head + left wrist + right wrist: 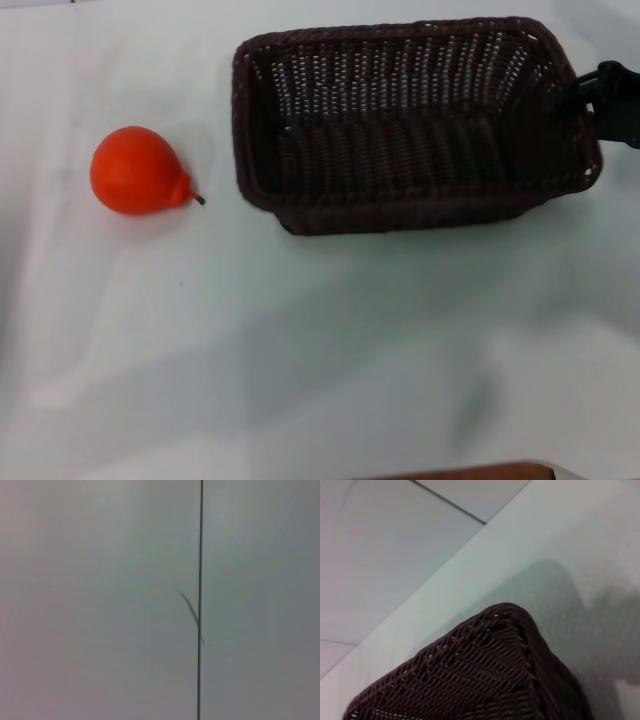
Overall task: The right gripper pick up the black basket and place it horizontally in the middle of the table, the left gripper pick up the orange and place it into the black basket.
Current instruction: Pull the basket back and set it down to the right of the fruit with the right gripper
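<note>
Fingers of the right gripper (585, 92) were clamped on the right-hand rim of the black basket (410, 125), at the far right of the table (300, 350). Nearer the robot, the tabletop lay bare. Farther back on the left, the orange (138, 171) rested a little apart from the basket, its stem pointing toward it. Beside it, the basket sat lengthwise across the table.

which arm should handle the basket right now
The right. The right gripper is already at the black basket's right end rim, and its wrist view shows the basket's corner close up. The left gripper is out of view; the orange waits on the table.
</note>
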`<state>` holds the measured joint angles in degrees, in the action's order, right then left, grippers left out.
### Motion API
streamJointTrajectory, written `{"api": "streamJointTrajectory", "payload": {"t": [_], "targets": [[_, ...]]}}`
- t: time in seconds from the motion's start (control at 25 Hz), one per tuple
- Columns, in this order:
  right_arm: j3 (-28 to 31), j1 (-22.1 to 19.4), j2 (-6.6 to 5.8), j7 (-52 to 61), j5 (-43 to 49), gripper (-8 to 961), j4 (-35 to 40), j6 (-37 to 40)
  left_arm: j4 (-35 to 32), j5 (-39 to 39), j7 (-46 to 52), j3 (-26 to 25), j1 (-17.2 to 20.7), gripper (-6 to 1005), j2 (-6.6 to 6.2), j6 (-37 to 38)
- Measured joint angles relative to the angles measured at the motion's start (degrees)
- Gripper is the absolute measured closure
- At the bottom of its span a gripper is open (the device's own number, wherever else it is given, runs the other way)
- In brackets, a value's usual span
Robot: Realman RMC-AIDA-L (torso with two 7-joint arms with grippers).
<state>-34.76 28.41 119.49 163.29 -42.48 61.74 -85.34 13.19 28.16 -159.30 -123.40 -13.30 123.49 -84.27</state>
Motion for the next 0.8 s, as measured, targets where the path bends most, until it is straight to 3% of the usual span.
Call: {"api": "streamJointTrajectory", "payload": {"t": [0.2,0.4,0.6,0.8], "targets": [[-0.76,0.50,-0.11,-1.08,-0.89,710,-1.26,0.61,0.00,-0.02,-0.05,0.07,-0.23,95,0.04,0.67],[-2.07,1.30,-0.34,-1.27,-0.85,463,-3.06,2.05,0.00,-0.04,-0.04,0.15,-0.24,96,0.14,0.75],[-2.26,2.90,-0.73,-2.18,-0.57,310,-6.27,2.46,-0.10,-0.04,0.01,0.40,-0.24,95,0.17,0.79],[-2.32,3.10,-0.97,-3.36,-1.20,311,-6.77,1.14,-0.27,-0.02,0.87,0.68,-0.24,96,0.11,1.00]]}}
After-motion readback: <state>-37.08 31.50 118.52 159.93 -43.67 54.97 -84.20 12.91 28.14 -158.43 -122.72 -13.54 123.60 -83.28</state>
